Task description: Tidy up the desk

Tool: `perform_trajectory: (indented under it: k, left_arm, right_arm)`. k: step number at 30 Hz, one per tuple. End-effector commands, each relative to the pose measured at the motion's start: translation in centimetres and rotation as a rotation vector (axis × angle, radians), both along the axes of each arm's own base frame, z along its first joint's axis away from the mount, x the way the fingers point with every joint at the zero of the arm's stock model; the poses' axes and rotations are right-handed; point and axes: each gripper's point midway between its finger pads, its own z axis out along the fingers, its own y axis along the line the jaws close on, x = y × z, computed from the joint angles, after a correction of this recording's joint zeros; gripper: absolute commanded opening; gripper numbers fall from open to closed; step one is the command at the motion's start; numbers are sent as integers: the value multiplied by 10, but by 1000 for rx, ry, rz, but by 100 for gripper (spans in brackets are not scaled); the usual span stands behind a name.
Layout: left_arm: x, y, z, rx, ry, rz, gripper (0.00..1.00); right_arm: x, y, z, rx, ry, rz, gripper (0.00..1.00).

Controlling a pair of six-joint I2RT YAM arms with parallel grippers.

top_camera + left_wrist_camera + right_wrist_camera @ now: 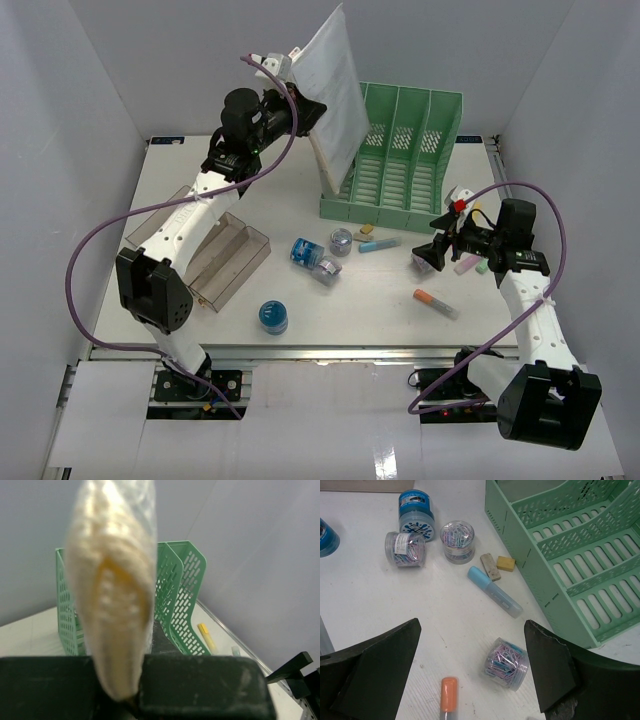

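Note:
My left gripper [300,112] is shut on the left side edge of a clear plastic sleeve of papers [335,90], held upright at the left end of the green file rack [400,150]. In the left wrist view the sleeve [112,580] is pinched in the left gripper [131,692], and the rack [177,595] stands behind it. My right gripper [428,255] hovers open low over the white desk [290,205]. In the right wrist view a clear jar of paper clips [507,663] lies on its side within the right gripper [472,625], nearer the right finger.
An orange-capped marker [448,694], a blue marker [495,591], two erasers [497,565], two more clip jars [457,541] and a blue tape holder [416,512] lie on the desk. A grey-beige divided tray [215,255] sits left, a blue round box [272,317] near the front rail.

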Motion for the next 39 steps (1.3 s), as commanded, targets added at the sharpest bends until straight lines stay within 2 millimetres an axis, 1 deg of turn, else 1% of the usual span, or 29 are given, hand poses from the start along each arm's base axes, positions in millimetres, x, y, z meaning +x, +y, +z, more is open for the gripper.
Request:
perform_trajectory:
  k: [1, 5, 10, 14, 18, 19, 22, 27, 32, 39]
  left_arm:
    - [-13, 14, 68, -60, -171, 41, 0]
    - [-11, 4, 64, -59, -167, 14, 0]
    - [-4, -14, 52, -47, -152, -4, 0]
    - [2, -33, 40, -30, -156, -5, 0]
    - [6, -49, 39, -3, -200, 17, 0]
    - [7, -57, 34, 7, -200, 13, 0]
    - [9, -66, 27, 39, -220, 32, 0]
    - [15, -77, 4, 77, -212, 40, 0]
    - [18, -88, -14, 110, -208, 33, 0]
    - [26, -93, -32, 129, -195, 44, 0]
  right_arm:
    - [-1, 3, 5, 18, -29, 28, 90]
    - [-1, 4, 3, 23, -23, 30, 90]
    - [-1, 3, 2, 22, -20, 25, 90]
    - [-1, 4, 2, 28, -19, 27, 90]
    - [-2, 5, 3, 32, -17, 30, 90]
    - [-2, 5, 3, 31, -19, 30, 90]
    - [-1, 4, 3, 30, -19, 27, 90]
    - [-1, 3, 3, 26, -21, 20, 90]
    - [-1, 3, 3, 26, -21, 21, 90]
    - [-1, 3, 2, 25, -20, 19, 90]
